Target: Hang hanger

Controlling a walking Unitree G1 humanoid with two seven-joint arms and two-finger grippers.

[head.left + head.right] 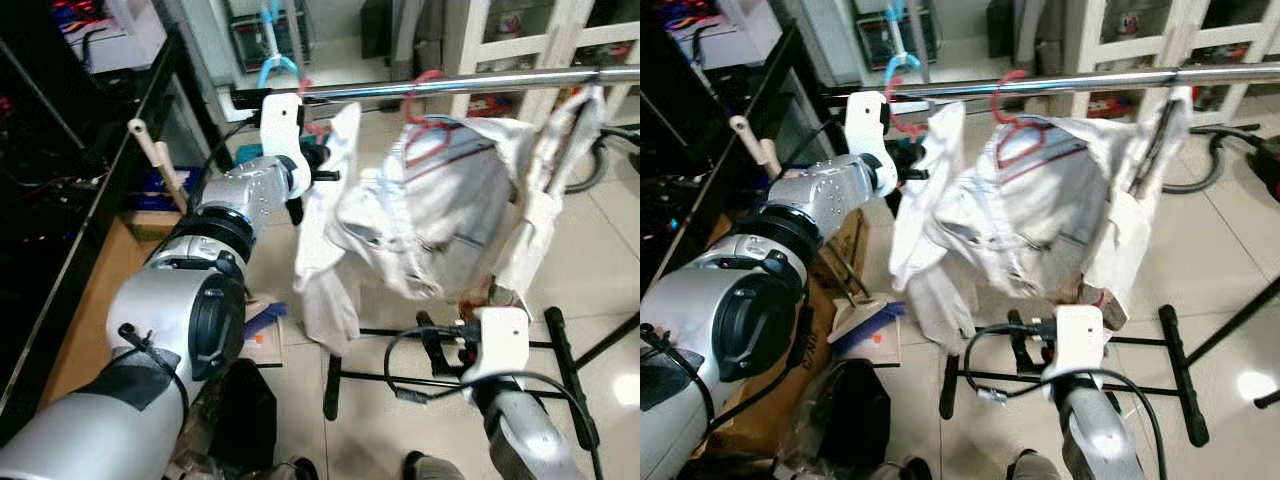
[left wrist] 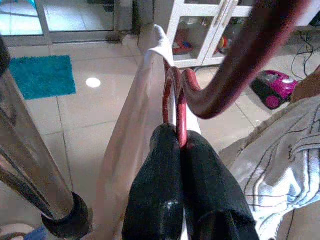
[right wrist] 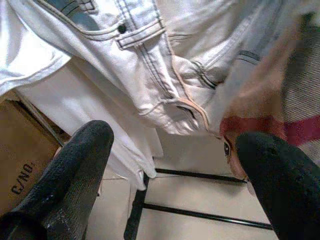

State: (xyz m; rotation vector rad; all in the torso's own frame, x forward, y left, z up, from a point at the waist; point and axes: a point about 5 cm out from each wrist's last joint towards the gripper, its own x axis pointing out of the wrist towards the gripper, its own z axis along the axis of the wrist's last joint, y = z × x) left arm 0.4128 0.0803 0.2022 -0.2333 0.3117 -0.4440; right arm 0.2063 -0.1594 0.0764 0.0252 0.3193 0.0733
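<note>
Low by the rack's foot the right gripper (image 3: 170, 165) hangs wide open and empty, while farther up the left gripper (image 2: 182, 145), pinched shut on the red hanger (image 2: 175, 107), holds its hook just beside the rail (image 1: 450, 84).

- The silver rail (image 1: 470, 82) is crowded: white clothes (image 1: 430, 200) hang bunched beneath most of it.
- Bare rail shows right of the red hook (image 1: 425, 85).
- Under the rail, black stand legs (image 1: 440, 335) cross the floor.
</note>
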